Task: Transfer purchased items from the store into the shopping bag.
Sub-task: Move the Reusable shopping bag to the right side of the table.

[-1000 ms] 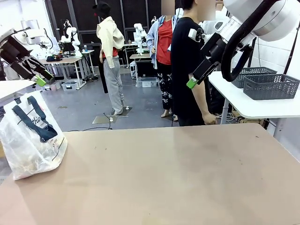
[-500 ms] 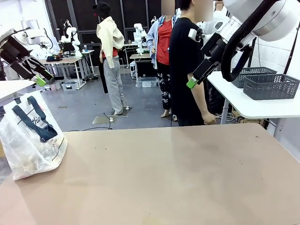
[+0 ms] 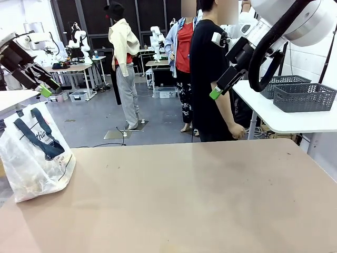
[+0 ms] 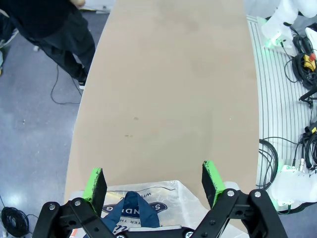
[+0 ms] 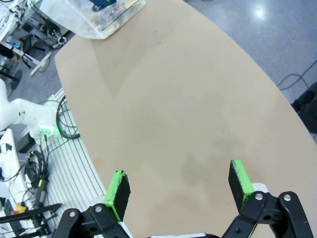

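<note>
The translucent whitish plastic shopping bag [image 3: 36, 158] with navy strap handles slumps at the tan table's [image 3: 200, 200] left end, soft, light and crinkly, best lifted by its straps, while the left gripper [image 4: 154, 182] above it and the right gripper [image 5: 179, 191] hang spread and empty.

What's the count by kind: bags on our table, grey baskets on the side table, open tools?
Bags: 1, bag at the table's left edge.
Baskets: 2, near basket and far basket.
Open tools: 2, left tool and right tool.
Total: 5
</note>
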`<state>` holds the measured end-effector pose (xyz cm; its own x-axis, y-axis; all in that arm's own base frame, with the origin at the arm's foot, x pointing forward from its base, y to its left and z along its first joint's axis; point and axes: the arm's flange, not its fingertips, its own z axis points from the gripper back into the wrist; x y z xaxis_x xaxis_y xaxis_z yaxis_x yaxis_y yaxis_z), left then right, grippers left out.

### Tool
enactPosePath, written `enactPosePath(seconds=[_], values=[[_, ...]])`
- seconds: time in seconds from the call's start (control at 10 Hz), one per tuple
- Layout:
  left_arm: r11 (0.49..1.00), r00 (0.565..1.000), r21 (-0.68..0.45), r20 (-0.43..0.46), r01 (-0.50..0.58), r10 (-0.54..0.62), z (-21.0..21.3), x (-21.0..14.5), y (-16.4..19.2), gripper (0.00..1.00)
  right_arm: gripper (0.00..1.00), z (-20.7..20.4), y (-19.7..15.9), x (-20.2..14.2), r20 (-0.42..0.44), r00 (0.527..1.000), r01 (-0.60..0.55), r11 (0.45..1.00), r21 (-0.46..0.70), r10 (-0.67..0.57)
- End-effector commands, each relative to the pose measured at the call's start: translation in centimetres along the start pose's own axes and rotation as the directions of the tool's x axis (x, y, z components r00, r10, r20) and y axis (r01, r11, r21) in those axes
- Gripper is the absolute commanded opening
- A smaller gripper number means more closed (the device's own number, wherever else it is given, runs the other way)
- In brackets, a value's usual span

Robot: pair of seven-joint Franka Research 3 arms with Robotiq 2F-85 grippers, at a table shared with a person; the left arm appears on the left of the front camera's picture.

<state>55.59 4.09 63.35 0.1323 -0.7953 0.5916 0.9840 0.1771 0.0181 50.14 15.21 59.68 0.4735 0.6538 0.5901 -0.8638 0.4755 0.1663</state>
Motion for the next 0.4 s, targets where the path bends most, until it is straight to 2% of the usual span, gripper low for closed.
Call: enactPosePath(seconds=[0.0,0.3], values=[[1.000,1.000,-0.001,-0.003,0.015,-0.015,0.13,-0.13,-0.04,1.00,1.00,0.00,-0.09,-0.06,0.003,1.000,0.001,1.000,0.005,-0.001],[1.000,1.000,-0.001,-0.003,0.015,-0.015,0.13,-0.13,-0.04,1.00,1.00,0.00,-0.09,-0.06,0.003,1.000,0.001,1.000,0.005,-0.001]])
